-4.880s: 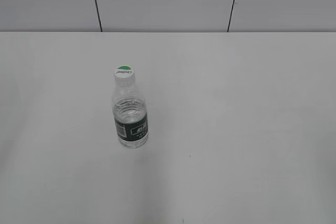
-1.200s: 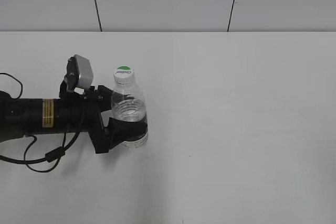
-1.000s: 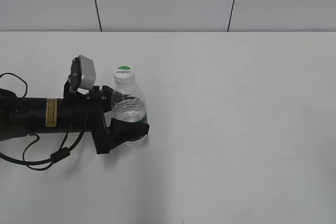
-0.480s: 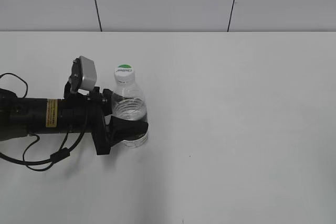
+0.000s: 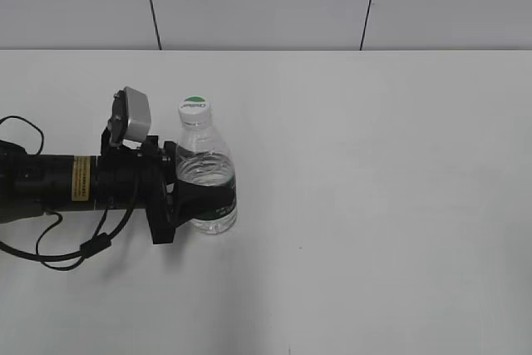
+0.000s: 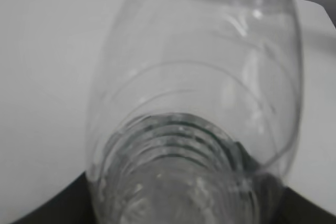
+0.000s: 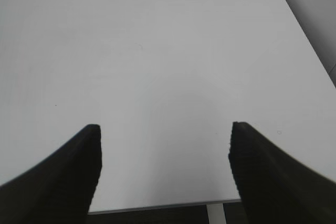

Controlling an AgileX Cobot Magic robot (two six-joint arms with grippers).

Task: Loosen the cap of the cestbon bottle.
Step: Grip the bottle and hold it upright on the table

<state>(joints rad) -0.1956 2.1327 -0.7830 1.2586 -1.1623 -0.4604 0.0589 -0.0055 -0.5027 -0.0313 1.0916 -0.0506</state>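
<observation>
Clear, thin plastic is what the left gripper [image 5: 199, 205] has closed on: its dark jaws clasp the cestbon bottle [image 5: 206, 176] low down, around the green label band, and in the left wrist view the ribbed body [image 6: 194, 129] fills nearly the whole picture. The bottle stands left of centre on the white table [image 5: 399, 205], leaning slightly towards the arm, with the cap [image 5: 194, 110] on and untouched.

The risks, as I judge them, come from that soft wall — squeeze too hard and it buckles; hold too lightly and the whole bottle turns with the cap instead of letting it loosen. A low grip also leaves the neck free to sway, so a sideways push at the top could tip it further.

Nothing stands in the way of the cap (the wrist camera [image 5: 131, 118] on the left arm sits just beside it, the one thing close by). The right gripper [image 7: 163, 166] is spread wide over bare table, holding nothing, and does not appear in the exterior view.
</observation>
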